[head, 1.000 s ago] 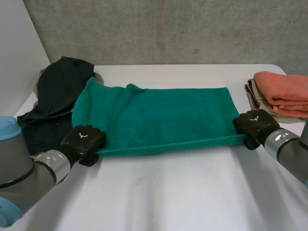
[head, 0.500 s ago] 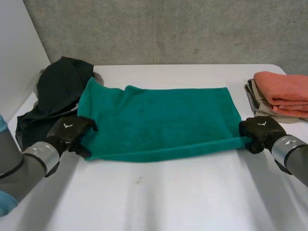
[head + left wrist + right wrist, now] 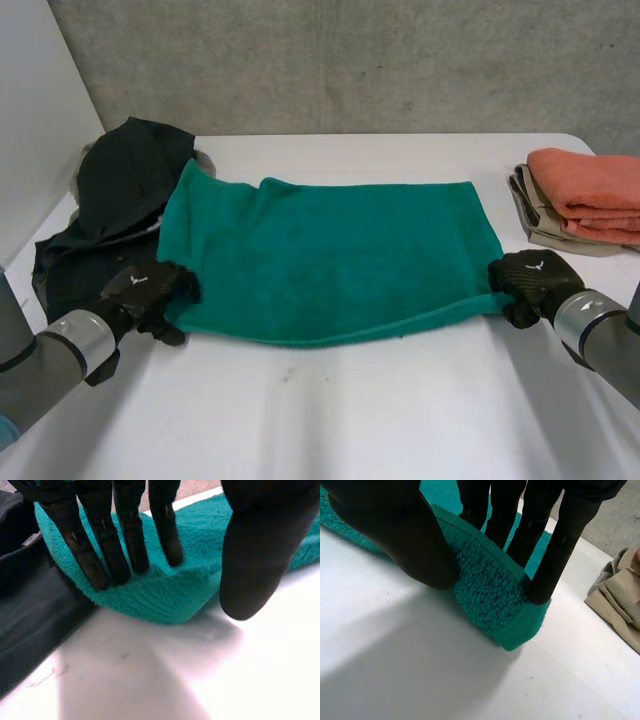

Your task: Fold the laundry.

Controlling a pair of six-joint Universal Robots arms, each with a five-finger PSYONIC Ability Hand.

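A teal towel (image 3: 330, 250) lies spread flat across the middle of the white table (image 3: 350, 410), folded double. My left hand (image 3: 145, 290) is at its near left corner. In the left wrist view its straight fingers (image 3: 125, 540) rest on top of the towel (image 3: 165, 600), and the thumb (image 3: 255, 555) stands apart above the table, so the hand is open. My right hand (image 3: 530, 280) is at the near right corner. There the thumb (image 3: 405, 535) and fingers (image 3: 540, 525) pinch the doubled towel (image 3: 490, 590) between them.
A heap of black clothes (image 3: 110, 200) lies at the table's left, touching the towel's left end and close beside my left hand (image 3: 25, 610). At the far right an orange folded towel (image 3: 590, 190) sits on a folded beige cloth (image 3: 545, 220), near my right hand (image 3: 620, 600).
My left hand has let go of the near left corner, drawn back to the left and settled its fingers on the cloth. The right hand keeps its pinch. The towel's near edge now bows toward me.
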